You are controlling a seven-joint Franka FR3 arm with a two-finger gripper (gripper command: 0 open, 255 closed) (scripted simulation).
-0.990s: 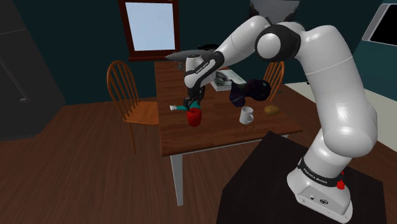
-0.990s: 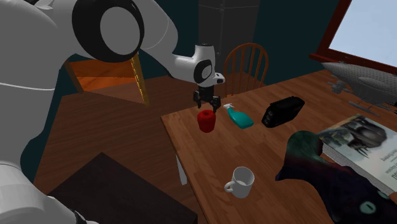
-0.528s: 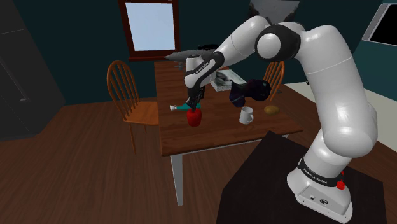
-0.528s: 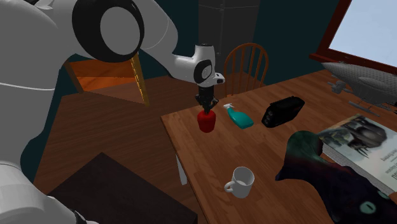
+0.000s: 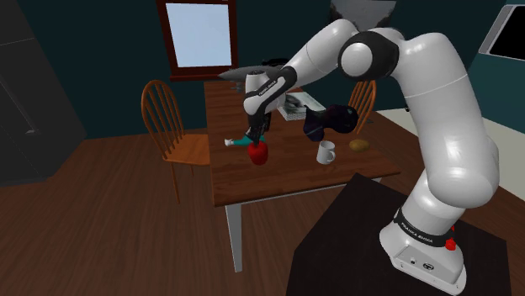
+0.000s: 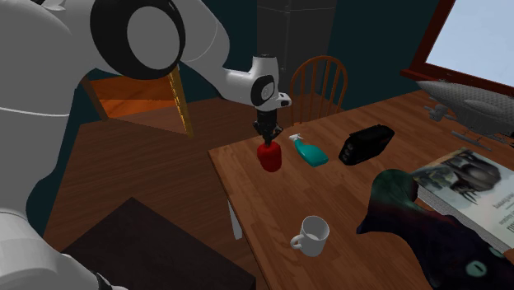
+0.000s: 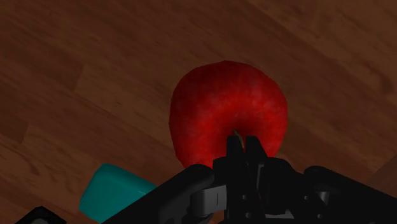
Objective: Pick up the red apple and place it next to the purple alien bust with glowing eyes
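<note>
Raised slightly since half-second ago: red apple (image 7: 216,105), dimpled top; gripper (image 7: 245,145) fingers nearly together, pinching its stem.

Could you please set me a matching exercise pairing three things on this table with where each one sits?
Things:
1. red apple
2. white mug
3. teal spray bottle

Places:
A. lying on its side just beside the apple
B. directly under the end effector
C. standing upright close to the dark bust

Pairs: 1-B, 2-C, 3-A
</note>
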